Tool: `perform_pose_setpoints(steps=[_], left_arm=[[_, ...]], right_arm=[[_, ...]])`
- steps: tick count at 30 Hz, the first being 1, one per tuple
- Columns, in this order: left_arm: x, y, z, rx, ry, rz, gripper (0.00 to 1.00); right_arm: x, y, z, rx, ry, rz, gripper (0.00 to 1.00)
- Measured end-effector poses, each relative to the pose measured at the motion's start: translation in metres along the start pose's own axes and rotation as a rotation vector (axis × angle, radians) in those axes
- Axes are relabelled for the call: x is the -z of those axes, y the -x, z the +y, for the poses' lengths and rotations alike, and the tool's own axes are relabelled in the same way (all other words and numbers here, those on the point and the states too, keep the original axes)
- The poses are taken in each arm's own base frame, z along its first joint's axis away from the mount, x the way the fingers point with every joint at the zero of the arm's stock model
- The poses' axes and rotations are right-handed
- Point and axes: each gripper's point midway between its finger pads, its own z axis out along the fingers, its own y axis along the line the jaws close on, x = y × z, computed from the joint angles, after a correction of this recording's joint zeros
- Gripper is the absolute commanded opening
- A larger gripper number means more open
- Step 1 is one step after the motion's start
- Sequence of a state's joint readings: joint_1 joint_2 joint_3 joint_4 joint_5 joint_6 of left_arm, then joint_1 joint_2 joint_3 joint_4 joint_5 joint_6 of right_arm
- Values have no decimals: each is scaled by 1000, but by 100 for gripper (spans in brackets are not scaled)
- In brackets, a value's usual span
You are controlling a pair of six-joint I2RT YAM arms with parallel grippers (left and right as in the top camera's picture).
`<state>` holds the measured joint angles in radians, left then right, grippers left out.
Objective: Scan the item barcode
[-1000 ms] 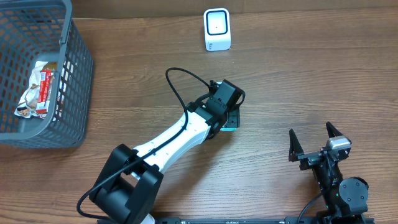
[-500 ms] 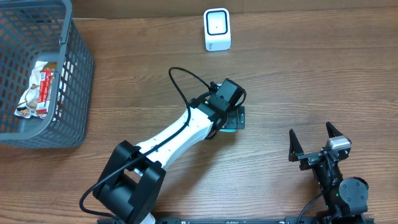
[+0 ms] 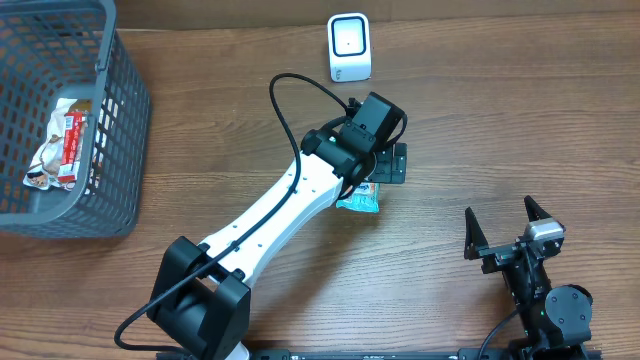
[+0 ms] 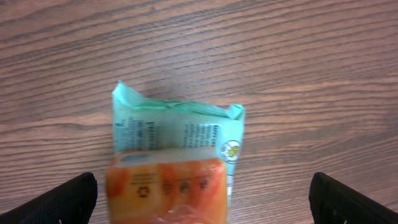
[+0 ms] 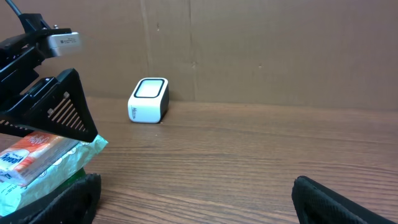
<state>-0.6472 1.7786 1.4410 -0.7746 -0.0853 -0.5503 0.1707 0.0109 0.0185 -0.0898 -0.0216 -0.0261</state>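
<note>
The left end effector has just opened wide and let go of the snack packet, which now lies loose mid-table, well short of the far-edge scanner, so any scan likely needs regrasping.

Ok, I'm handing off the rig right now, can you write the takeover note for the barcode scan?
Left pincer: open, empty, over the packet.
Right pincer: open, empty, parked near the table's front right edge.
Packet: lying free on the table, apart from the white scanner at the far edge.
Done: nothing shows whether a scan has been made.
Left: probably regrasp the packet and present its barcode to the scanner.
</note>
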Motion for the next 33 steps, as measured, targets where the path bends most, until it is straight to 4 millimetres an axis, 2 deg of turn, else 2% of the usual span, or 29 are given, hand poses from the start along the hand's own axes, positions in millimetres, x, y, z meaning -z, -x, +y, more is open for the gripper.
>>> perform_pose_setpoints(steps=[11, 33], left_arm=[[7, 23, 18, 49, -44, -3, 100], [7, 21, 18, 4, -58, 12, 100]], right_arm=[[0, 0, 0, 0, 0, 0, 100], [0, 0, 0, 0, 0, 0, 100]])
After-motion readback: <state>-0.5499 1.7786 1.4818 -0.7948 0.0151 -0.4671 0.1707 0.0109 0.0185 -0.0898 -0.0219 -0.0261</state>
